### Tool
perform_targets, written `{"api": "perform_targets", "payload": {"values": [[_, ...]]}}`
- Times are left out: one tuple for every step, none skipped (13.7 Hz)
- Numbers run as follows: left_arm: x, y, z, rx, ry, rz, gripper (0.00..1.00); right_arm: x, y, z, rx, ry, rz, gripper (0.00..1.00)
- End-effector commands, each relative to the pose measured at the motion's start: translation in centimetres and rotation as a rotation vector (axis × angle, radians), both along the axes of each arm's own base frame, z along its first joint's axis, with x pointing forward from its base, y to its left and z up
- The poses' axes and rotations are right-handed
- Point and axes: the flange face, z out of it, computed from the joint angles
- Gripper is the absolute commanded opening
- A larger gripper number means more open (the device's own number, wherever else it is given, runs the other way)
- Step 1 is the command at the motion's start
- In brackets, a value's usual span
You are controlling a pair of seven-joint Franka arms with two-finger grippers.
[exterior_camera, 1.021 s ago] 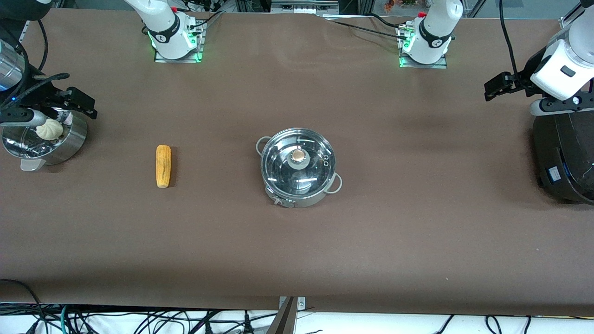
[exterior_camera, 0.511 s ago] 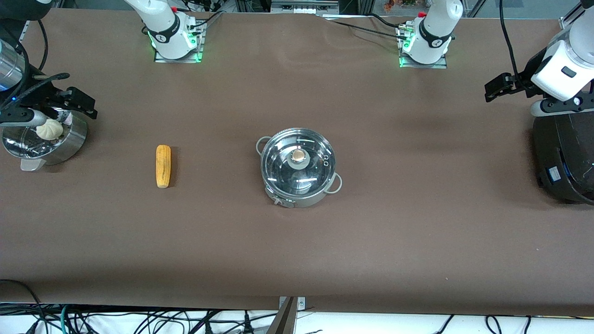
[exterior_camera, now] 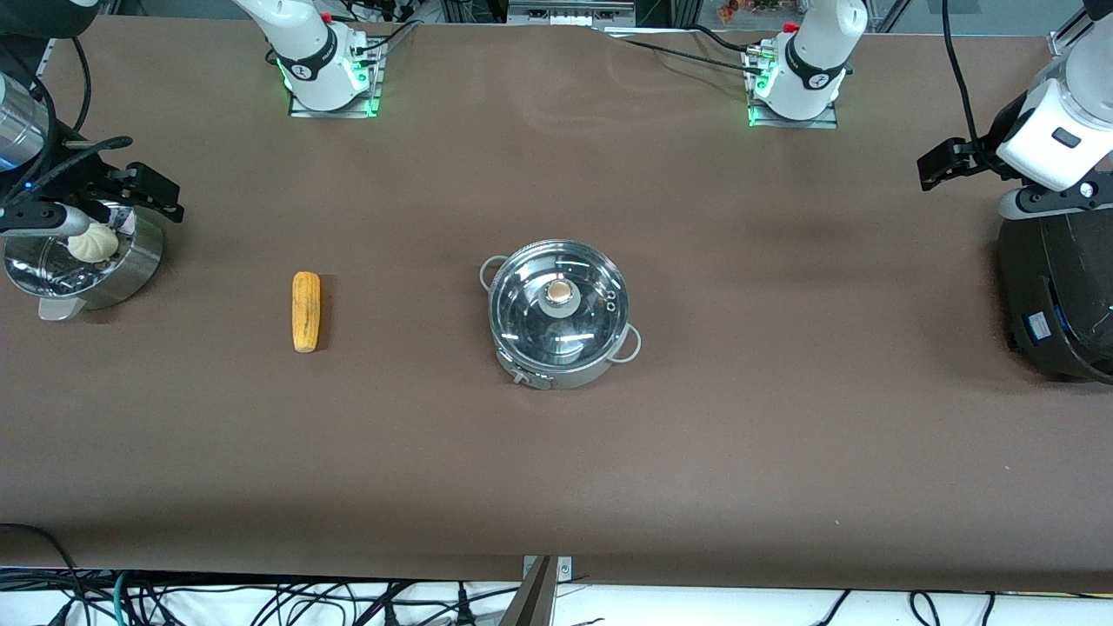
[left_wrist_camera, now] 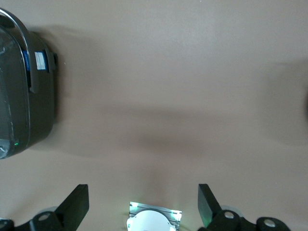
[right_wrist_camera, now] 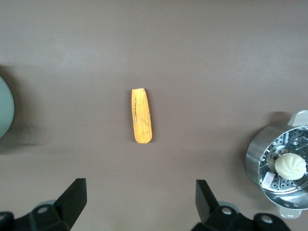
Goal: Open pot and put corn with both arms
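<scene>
Steel pot: the pot (exterior_camera: 557,314) stands at the middle of the brown worktop (exterior_camera: 783,452), its clear glass lid (exterior_camera: 556,304) on, tan knob (exterior_camera: 558,290) at the lid's centre, one loop handle on each side.
Corn: the corn (exterior_camera: 305,311) lies flat on the worktop, toward the right arm's end, well apart from the pot; in the right wrist view (right_wrist_camera: 141,115) it lies bare on the surface with nothing touching it.
Steamer bowl: a steel steamer bowl (exterior_camera: 130,269) with a white bun (exterior_camera: 92,243) in it sits at the edge of the worktop at the right arm's end.
Cooker: a large black cooker (exterior_camera: 1056,296) sits at the edge of the worktop at the left arm's end.
Right gripper: the right gripper (exterior_camera: 143,189) hangs over the steamer bowl's rim; its fingers (right_wrist_camera: 72,197) are spread wide and hold nothing.
Left gripper: the left gripper (exterior_camera: 943,163) is in the air over the worktop just beside the cooker; its fingers (left_wrist_camera: 77,204) are spread wide and hold nothing.
</scene>
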Motion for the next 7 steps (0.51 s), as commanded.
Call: {"api": "perform_targets", "payload": {"values": [[0.0, -0.3, 1.3, 0.042, -0.032, -0.01, 1.0, -0.2, 0.0, 0.3, -0.001, 0.007, 0.009, 1.0], [0.1, 0.0, 1.3, 0.043, -0.035, -0.006, 1.0, -0.2, 0.0, 0.3, -0.001, 0.007, 0.009, 1.0], [0.3, 0.3, 1.2, 0.043, -0.032, -0.007, 1.0, -0.2, 0.0, 0.2, -0.002, 0.009, 0.009, 1.0], [0.3, 0.7, 1.2, 0.042, -0.032, -0.004, 1.0, -0.1, 0.1, 0.0, -0.002, 0.012, 0.01, 1.0], [0.3, 0.8, 1.0, 0.041, -0.028, -0.001, 1.0, 0.0, 0.1, -0.2, -0.002, 0.016, 0.01, 1.0], [0.3, 1.1, 1.0, 0.041, -0.028, 0.002, 1.0, 0.4, 0.7, -1.0, -0.003, 0.03, 0.024, 1.0], [0.3, 1.5, 1.1, 0.038, -0.029, -0.005, 1.0, 0.5, 1.2, -1.6, -0.002, 0.044, 0.027, 1.0]]}}
